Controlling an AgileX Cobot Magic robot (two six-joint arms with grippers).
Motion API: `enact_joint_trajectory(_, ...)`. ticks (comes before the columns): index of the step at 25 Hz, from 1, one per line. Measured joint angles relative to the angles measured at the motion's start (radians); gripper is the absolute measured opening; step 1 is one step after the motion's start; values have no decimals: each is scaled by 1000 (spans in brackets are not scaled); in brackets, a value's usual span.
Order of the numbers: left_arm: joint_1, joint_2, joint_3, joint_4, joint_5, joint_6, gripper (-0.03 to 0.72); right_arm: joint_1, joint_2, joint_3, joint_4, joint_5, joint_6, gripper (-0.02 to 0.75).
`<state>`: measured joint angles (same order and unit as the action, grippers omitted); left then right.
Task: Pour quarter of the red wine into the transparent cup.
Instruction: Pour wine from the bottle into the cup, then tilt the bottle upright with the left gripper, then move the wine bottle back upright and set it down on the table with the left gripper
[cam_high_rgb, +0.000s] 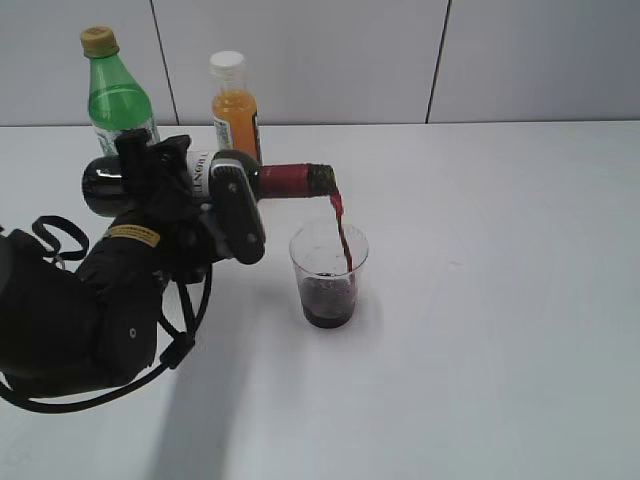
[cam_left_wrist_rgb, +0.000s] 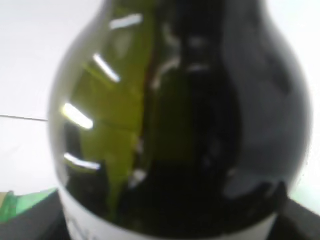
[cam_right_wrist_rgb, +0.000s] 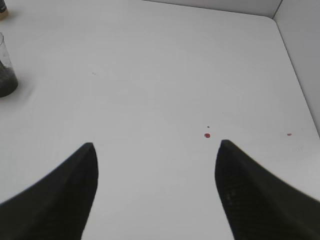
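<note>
The left hand (cam_high_rgb: 215, 200) grips the wine bottle (cam_high_rgb: 285, 180) sideways, and red wine (cam_high_rgb: 340, 225) streams into the transparent cup (cam_high_rgb: 329, 273) mid-counter (cam_high_rgb: 500, 300). The right hand (cam_right_wrist_rgb: 155, 150) hangs wide apart, holding nothing.

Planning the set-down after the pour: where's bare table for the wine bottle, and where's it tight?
Free: the table right of the cup to the edge, and the front strip below the cup. The open right gripper hangs over bare top with small red spots. Crowded: back left, where the green bottle and juice bottle stand behind the left gripper holding the wine bottle.
</note>
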<state>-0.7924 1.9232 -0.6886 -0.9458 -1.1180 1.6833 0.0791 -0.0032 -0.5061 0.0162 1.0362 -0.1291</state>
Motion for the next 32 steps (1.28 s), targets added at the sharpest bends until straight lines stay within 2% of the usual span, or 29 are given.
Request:
enact_joint_trajectory(7,-6,-1,0,5,0,-233,551,0,0,0,0,0,0,586)
enact_joint_trajectory(14,-9,-42,0,71,16,-559,551,0,0,0,0,0,0,586)
enact_joint_trajectory(17,-7,-89,1,83,99,-703,551,0,0,0,0,0,0,586)
enact_joint_trajectory(21,21,-134,1,131,183,-837,551,0,0,0,0,0,0,586)
enact_joint_trajectory(25,60,-170,2,224,227,-970,551,0,0,0,0,0,0,586)
enact_joint_trajectory(27,84,-187,2,278,266,-1079,551,0,0,0,0,0,0,586)
enact_joint_trajectory(29,122,-196,2,366,302,-1196,551,0,0,0,0,0,0,586)
enact_joint_trajectory(32,195,-196,2,585,343,-1404,551,0,0,0,0,0,1,586)
